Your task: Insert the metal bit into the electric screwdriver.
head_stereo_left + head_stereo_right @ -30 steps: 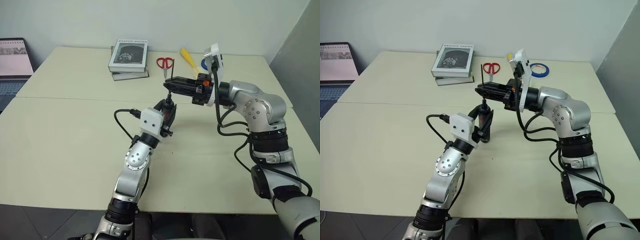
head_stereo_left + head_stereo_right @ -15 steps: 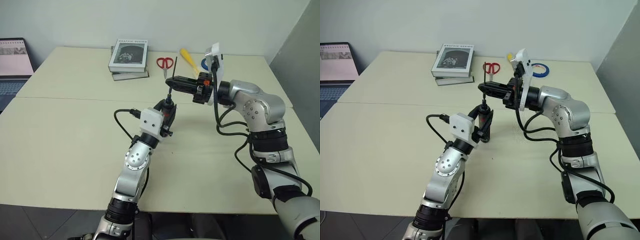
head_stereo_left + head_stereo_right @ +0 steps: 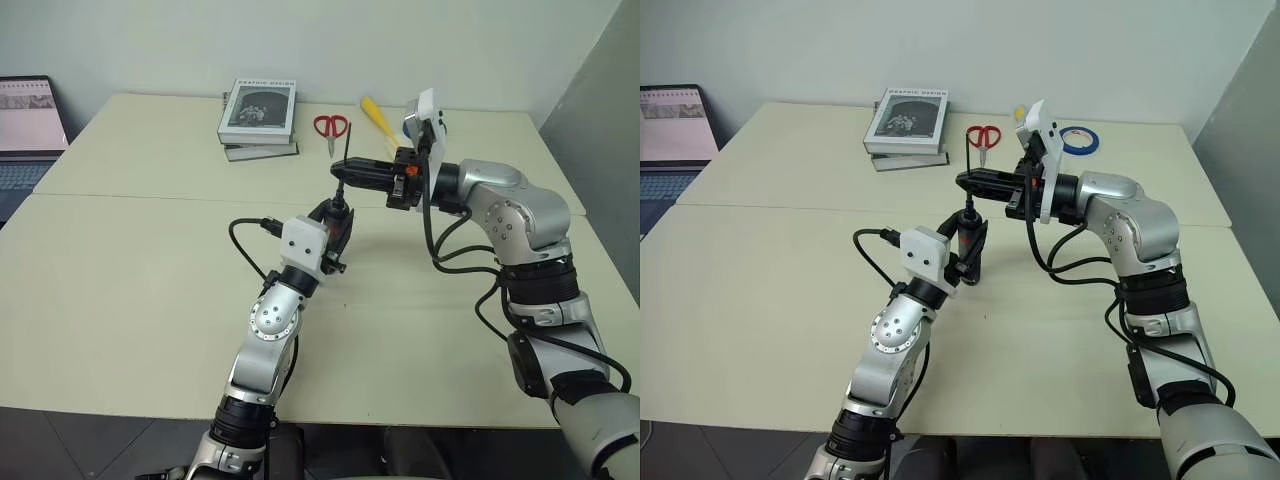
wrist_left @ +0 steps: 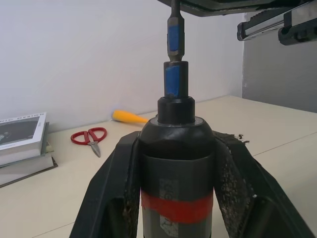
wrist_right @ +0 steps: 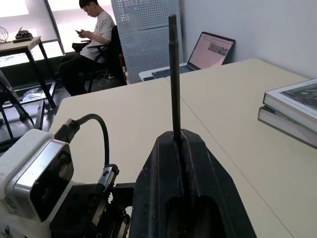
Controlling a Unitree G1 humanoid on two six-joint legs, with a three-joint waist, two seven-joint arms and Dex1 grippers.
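- A pale table (image 3: 130, 290) spans the frame, a seam running across it, with a light wall behind and a grey panel at the right edge.
- At the upper left edge sits an open laptop (image 3: 28, 125).
- Two stacked books (image 3: 257, 118) lie upper centre-left; right of them, red scissors (image 3: 330, 127), a yellow brush (image 3: 377, 118) and blue tape (image 3: 1078, 139).
- In the right wrist view, a seated person (image 5: 91, 42) is by a perforated panel beyond the table.
- At centre, the left gripper (image 3: 335, 225) has its fingers pressed on the screwdriver (image 4: 177, 163), upright with its blue tip up.
- Just above, the right gripper (image 3: 342, 172) reaches in from the right, its jaws pinching the bit (image 5: 173, 74), which stands upright with its lower end at the screwdriver's tip.
- Compared with a second ago, the right gripper's jaws look narrower and its wrist has rolled slightly; the left gripper and screwdriver are unchanged.
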